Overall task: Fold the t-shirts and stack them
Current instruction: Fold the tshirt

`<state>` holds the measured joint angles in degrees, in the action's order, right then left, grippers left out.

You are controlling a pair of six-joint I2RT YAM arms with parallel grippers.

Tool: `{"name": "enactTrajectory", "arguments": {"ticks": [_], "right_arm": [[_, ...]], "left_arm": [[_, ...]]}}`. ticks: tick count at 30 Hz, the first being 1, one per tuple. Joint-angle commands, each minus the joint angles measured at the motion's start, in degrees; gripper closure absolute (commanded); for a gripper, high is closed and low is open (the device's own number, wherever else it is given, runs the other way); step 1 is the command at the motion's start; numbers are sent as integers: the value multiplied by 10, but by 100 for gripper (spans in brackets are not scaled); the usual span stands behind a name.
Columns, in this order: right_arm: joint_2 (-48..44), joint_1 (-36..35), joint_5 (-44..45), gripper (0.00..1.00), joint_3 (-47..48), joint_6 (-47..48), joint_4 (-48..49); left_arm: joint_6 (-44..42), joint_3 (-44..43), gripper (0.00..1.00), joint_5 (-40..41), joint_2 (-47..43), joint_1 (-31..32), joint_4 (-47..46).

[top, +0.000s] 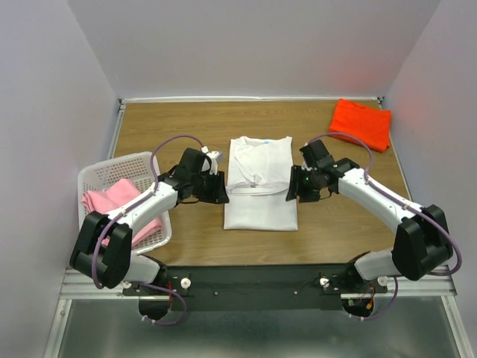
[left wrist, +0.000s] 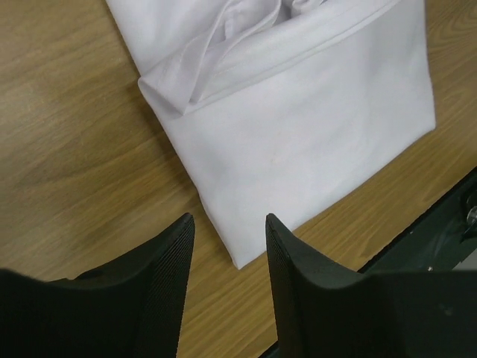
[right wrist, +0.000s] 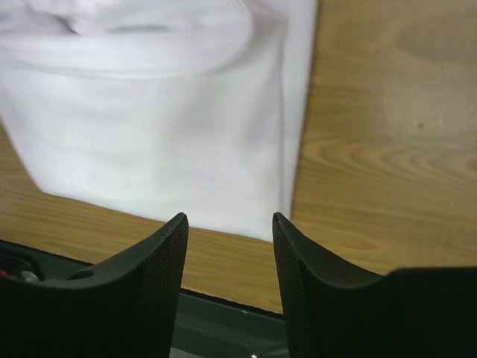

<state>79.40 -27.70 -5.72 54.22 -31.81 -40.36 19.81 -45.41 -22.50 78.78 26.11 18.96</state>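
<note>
A white t-shirt [top: 259, 186] lies in the middle of the table, its lower part folded up over itself. My left gripper [top: 218, 195] hangs open just off its left edge; the left wrist view shows the shirt's near corner [left wrist: 298, 142] between and beyond my empty fingers [left wrist: 168, 268]. My right gripper [top: 292, 192] is open at the shirt's right edge, with the white cloth [right wrist: 156, 127] past its empty fingertips [right wrist: 298, 253]. An orange-red t-shirt [top: 361, 123] lies folded at the far right corner. A pink t-shirt [top: 119, 205] sits crumpled in the basket.
A white lattice basket [top: 100, 175] stands at the table's left edge, next to my left arm. The black front rail [top: 253, 280] runs along the near edge. Grey walls close in the back and both sides.
</note>
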Motion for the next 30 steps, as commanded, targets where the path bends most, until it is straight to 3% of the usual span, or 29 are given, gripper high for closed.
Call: {"name": "enactTrajectory", "arguments": {"ticks": [1,9,15,30], "right_arm": [[47,-12,-11,44,76,11,7],[188,-46,-44,43,188,37,11],[249,-64,-68,43,221,47,19],[346,-68,-21,43,286,38,25]], "left_arm": [[-15,-21,48,-27,-17,0,-23],[-41,-18,49,-97,34,30,-99],[-67,9,49,-148,87,58,-134],[-67,52,49,-128,138,84,-151]]}}
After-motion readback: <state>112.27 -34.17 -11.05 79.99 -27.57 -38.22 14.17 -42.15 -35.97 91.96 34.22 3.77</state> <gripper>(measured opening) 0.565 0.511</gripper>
